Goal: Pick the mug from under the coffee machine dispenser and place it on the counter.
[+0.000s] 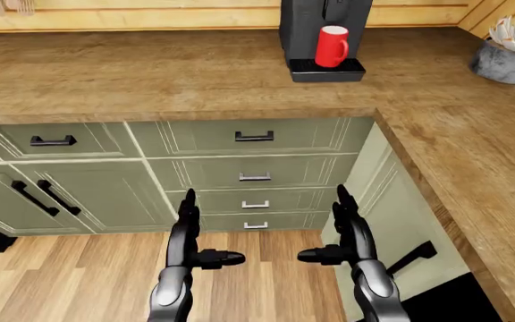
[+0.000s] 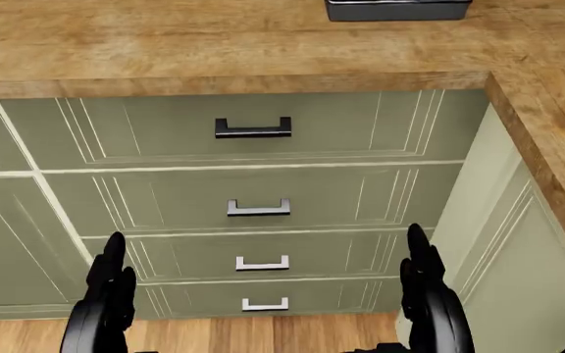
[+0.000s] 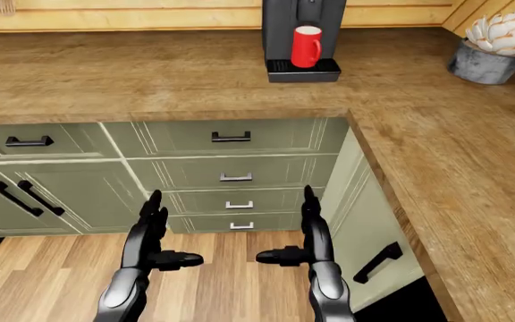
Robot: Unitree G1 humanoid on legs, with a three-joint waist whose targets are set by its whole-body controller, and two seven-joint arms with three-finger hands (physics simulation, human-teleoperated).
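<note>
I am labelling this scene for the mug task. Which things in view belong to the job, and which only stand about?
For the job:
- red mug
- coffee machine
- wooden counter
- left hand, open
- right hand, open

Only standing about:
- potted plant
- green drawers

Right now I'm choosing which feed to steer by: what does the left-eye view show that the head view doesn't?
Only the left-eye view shows the red mug standing on the coffee machine tray, the potted plant at top right and the cabinet doors at left. The head view adds nothing new; it only shows the drawers larger, and just the machine's base edge at its top. Both show the counter, the drawer stack, and the left hand and right hand, open and empty, low in the picture.
</note>
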